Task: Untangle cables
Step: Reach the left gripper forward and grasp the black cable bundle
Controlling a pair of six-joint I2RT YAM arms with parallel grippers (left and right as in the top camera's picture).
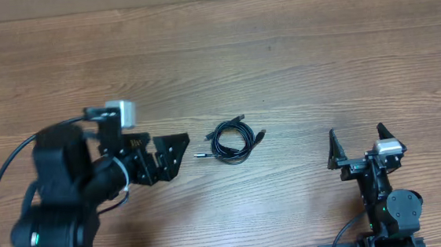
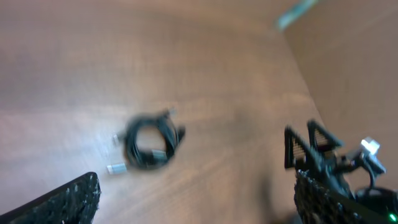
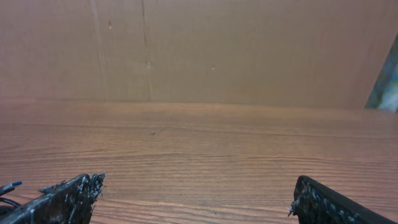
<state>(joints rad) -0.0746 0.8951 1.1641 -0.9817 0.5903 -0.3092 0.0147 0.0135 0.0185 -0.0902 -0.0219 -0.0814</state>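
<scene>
Right now the cables (image 1: 230, 141) lie as one small coiled bundle near the ctr of the wooden table (image 1: 278, 48), w/ nothing touching them. The loops are stacked into a rough ring. One silvery plug end pokes out on the side facing the left arm, and another sticks out on the far side. How many cords are in the coil, or how they cross, I can't tell: too small in the overhead view, too blurred in the left wrist view.

The left gripper (image 1: 177, 152) sits near the bundle, tips pointing at it, w/ a strip of bare table btwn the tips and the nearest plug. Its jaws are spread wide w/ nothing btwn them. In the left wrist view the cables (image 2: 149, 144) show ahead of the left gripper (image 2: 196, 186), a bit left of the mid line, w/ two silvery plugs on their left side.

The right gripper (image 1: 358, 146) is well apart from the bundle, on the other side of the table & close to its own base. It's also wide open and empty. Its cam looks btwn the jaws across bare wood grain to a brown cardboard wall (image 3: 186, 50). A tiny bit of black cord shows at the far left edge of that view; can't tell what it belongs to.
</scene>
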